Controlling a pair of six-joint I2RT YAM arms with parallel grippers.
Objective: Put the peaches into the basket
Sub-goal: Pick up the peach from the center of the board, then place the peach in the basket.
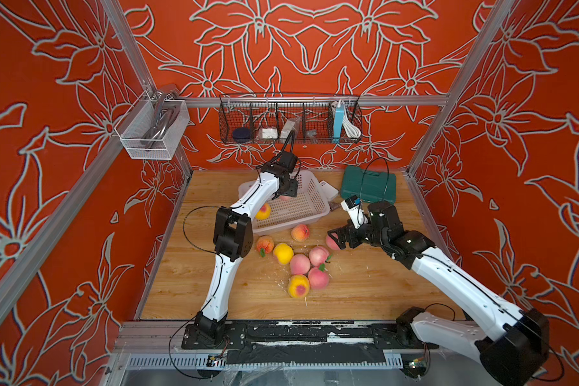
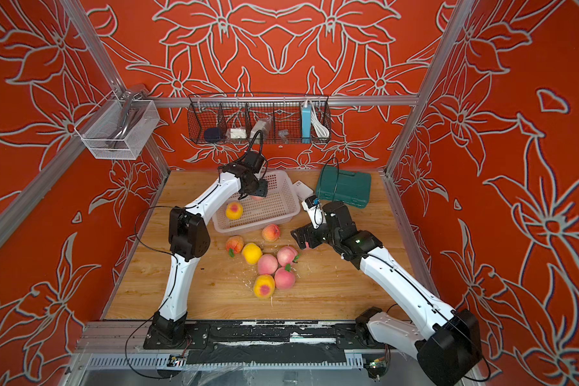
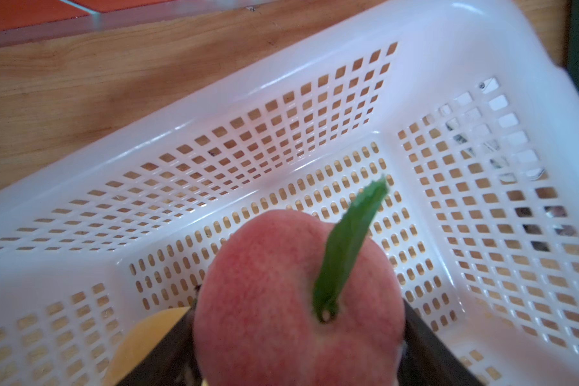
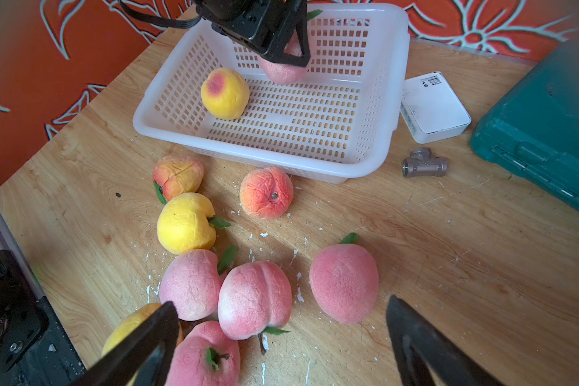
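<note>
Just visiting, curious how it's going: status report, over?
Left gripper shut on pink peach over basket. Right gripper open above eight loose peaches on table. One yellow peach in basket. Nothing blocks it.

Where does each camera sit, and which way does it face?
Top views: high in front, looking down at the table; left arm and right arm show whole.
Left wrist: above the basket, looking into it; left gripper holds a pink peach.
Right wrist: low over the table, facing the basket; right gripper open near loose peaches.
Shared: both wrist views show the basket and yellow peach inside.
</note>
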